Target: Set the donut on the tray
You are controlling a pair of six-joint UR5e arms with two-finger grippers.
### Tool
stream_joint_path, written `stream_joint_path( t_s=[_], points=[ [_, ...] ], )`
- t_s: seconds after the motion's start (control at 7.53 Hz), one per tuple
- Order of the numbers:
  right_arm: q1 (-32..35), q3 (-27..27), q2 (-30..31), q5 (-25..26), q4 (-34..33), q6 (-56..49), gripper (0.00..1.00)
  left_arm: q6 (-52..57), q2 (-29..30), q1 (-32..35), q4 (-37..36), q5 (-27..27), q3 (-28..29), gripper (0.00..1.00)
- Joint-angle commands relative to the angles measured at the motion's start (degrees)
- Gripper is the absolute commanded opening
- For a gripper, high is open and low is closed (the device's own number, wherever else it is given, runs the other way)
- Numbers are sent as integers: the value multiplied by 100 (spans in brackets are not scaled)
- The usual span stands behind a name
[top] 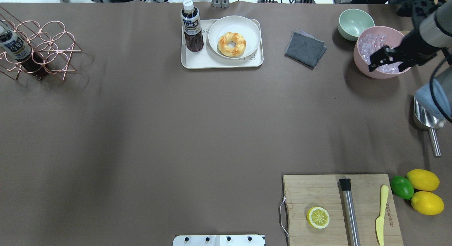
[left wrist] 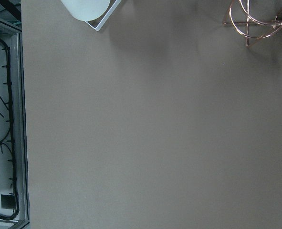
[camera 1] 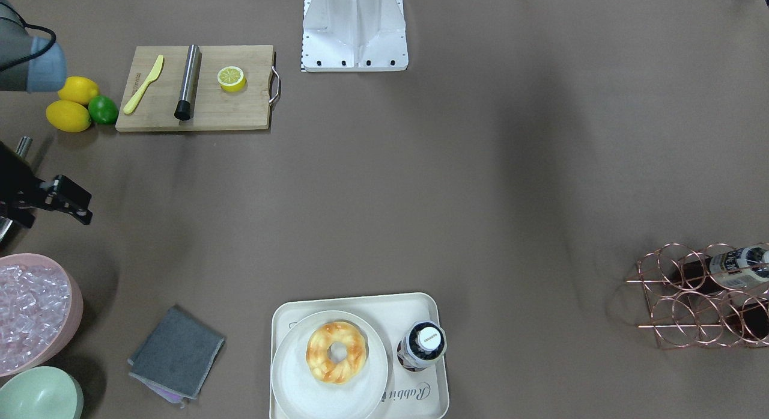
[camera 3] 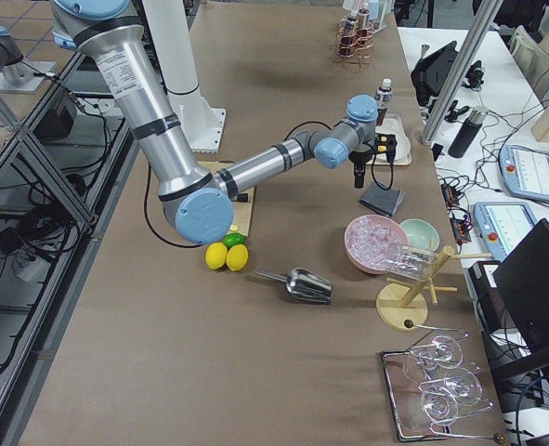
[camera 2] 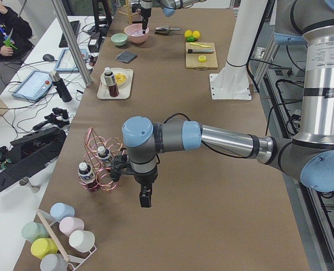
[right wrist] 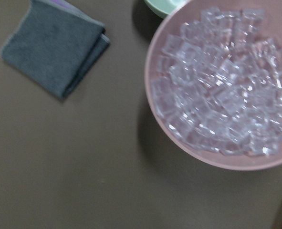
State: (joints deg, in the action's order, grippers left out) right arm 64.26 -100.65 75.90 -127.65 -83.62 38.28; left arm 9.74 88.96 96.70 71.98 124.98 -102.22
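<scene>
Seen from the overhead camera, the donut (top: pixel 231 44) was found lying on a round white plate (top: pixel 247 27). That plate was set inside the cream tray (top: pixel 222 62) at the 12 o'clock edge of the table (top: pixel 141 133), filling the tray's 3 o'clock half. A dark drink bottle (top: pixel 192 27) was stood upright on the tray at the donut's 9 o'clock, just beside the plate. The right gripper (top: pixel 374 62) was held above the pink ice bowl (top: pixel 363 71) at about 2 o'clock on the table, well apart from the tray; whether its fingers were apart or together could not be told. The left gripper (camera 2: pixel 146 197) was seen only in the left side view, pointed down near the copper wine rack (camera 2: pixel 102 164), and its finger state could not be told either. A folded grey cloth (top: pixel 305 48) was laid between tray and bowl.
</scene>
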Motion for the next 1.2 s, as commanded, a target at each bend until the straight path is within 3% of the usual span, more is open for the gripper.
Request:
stream_joint_path(
  t_s=[0.0, 0.4, 0.66, 1.06],
  points=[
    [813, -192, 1160, -576, -427, -1827, 100, 2, -133, 25, -8, 17, 53, 98],
    [1736, 185, 1708, -813, -593, -3218, 100, 11, -221, 25, 0, 44, 229, 98],
    [2255, 177, 1718, -858, -1328, -3920, 100, 11, -230, 33, 0, 44, 273, 98],
    [2600, 212, 1761, -788, -1578, -4223, 100, 11, -248, 16, 0, 61, 291, 98]
  ],
)
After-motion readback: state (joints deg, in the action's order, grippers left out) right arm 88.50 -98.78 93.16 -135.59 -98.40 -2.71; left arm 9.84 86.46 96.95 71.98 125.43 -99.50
